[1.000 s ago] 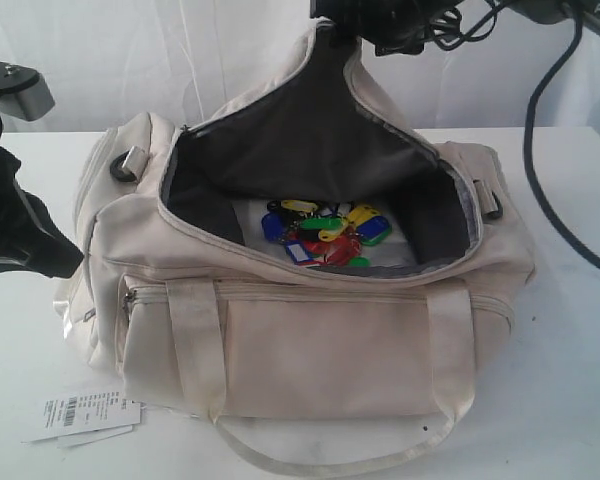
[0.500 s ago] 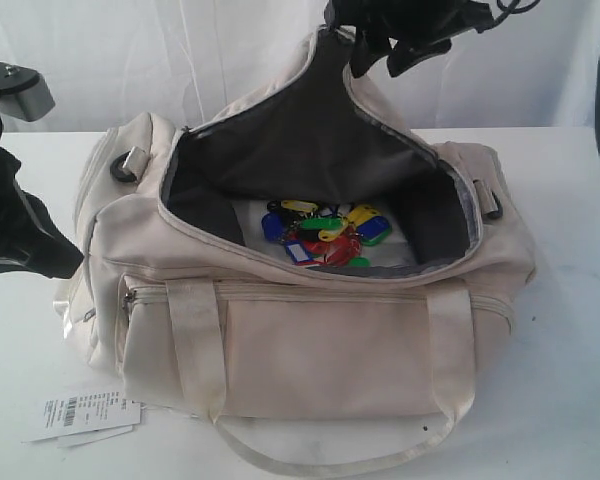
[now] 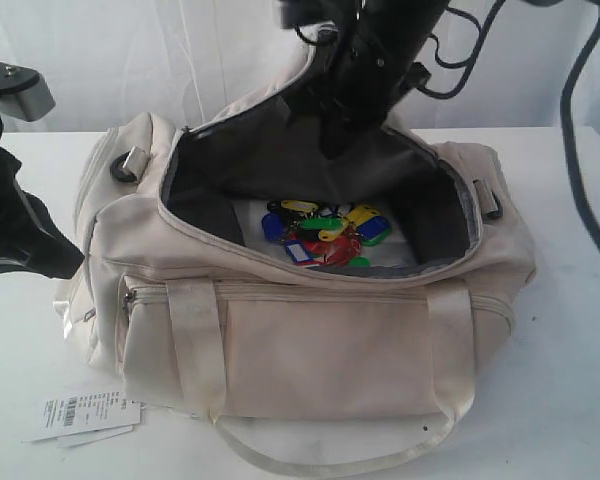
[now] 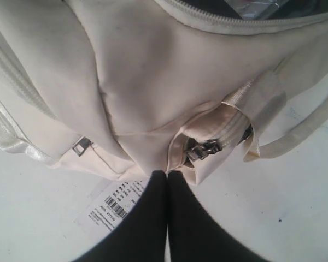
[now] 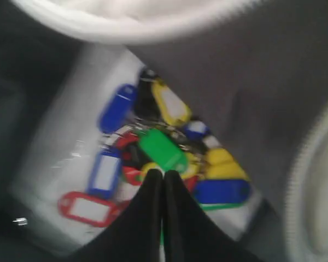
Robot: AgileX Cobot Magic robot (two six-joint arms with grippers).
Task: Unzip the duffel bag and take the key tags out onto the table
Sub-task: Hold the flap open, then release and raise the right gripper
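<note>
Hovering over the unzipped cream fabric duffel bag (image 3: pixel 330 340), right gripper (image 5: pixel 163 174) pinched together on nothing; left gripper (image 4: pixel 167 176) together beside bag. Not yet lifted onto white bench (image 3: pixel 570 380): coloured plastic key tags (image 3: pixel 325 235) inside bag.

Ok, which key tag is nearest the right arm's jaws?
The green tag lying on top, right at the shut jaws' tips; the others lie farther off.

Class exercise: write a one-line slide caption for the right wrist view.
Shut right gripper poised above colourful key tags lying inside the unzipped duffel bag.
</note>
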